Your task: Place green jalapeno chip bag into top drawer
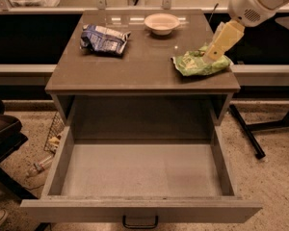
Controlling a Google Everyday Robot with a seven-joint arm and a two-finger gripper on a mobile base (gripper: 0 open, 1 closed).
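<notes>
Green foil, crumpled and light: the bag (195, 67) lies flat on the worktop (144, 66), and the worktop's right edge runs just beside the bag. It is pale green with a darker patch on top, white lettering too small to read, and creases catching the light. And there is the pincer (213, 55), pale yellow, slanting in from above the bag and sitting over the bag's right end! Contact, or only close? I cannot tell, nor whether it is apart or together.

Below the bag and nearer the camera, the drawer (135, 209) stands pulled well out, its grey floor open to view. Well off to the bag's left lies a blue-and-white bag (103, 38). Behind the bag and to its left sits a bowl (162, 22).

By my reading this is the reach and grasp, with nothing lifted yet. To do it well, come straight down on the puffed middle of the bag, not the thin crimped edge, and pinch a good fold. Foil is slippery and may skate toward the edge if nudged sideways. Squeeze gently, because chips crush. Then lift the bag clear of the worktop before carrying it toward the drawer.
</notes>
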